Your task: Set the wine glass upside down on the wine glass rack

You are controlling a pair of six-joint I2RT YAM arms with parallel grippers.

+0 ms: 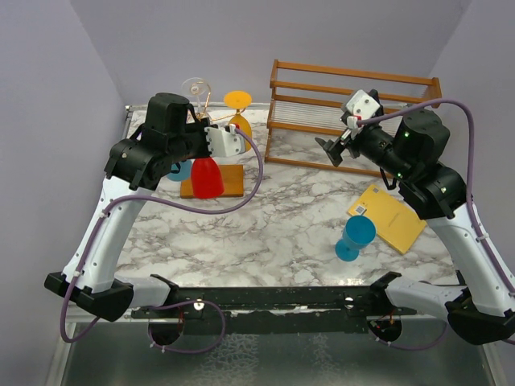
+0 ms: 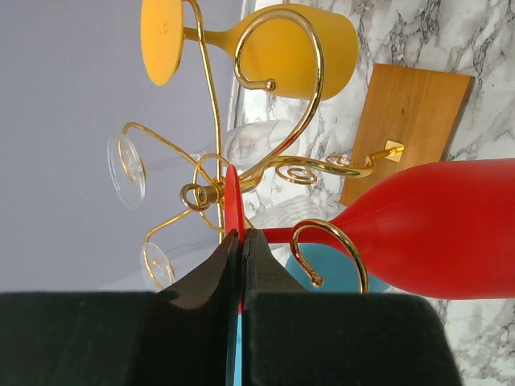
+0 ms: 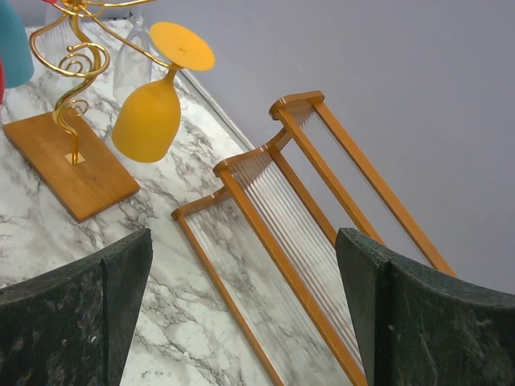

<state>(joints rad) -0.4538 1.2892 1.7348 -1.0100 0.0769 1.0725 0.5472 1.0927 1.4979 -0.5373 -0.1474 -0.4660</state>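
Red wine glass [image 2: 434,229] in left fingers [image 2: 205,281]; yellow envelope [image 1: 394,221] label [image 1: 359,209] illegibly small

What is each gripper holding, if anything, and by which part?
The left gripper is shut on the red wine glass, pinching the edge of its round foot. The right gripper is open and holds nothing.

Red glass [image 1: 207,177] upside down over rack base [image 1: 232,182], yellow glass [image 1: 238,108] hung behind, blue glass [image 1: 354,238] set beside yellow pad [image 1: 392,217]
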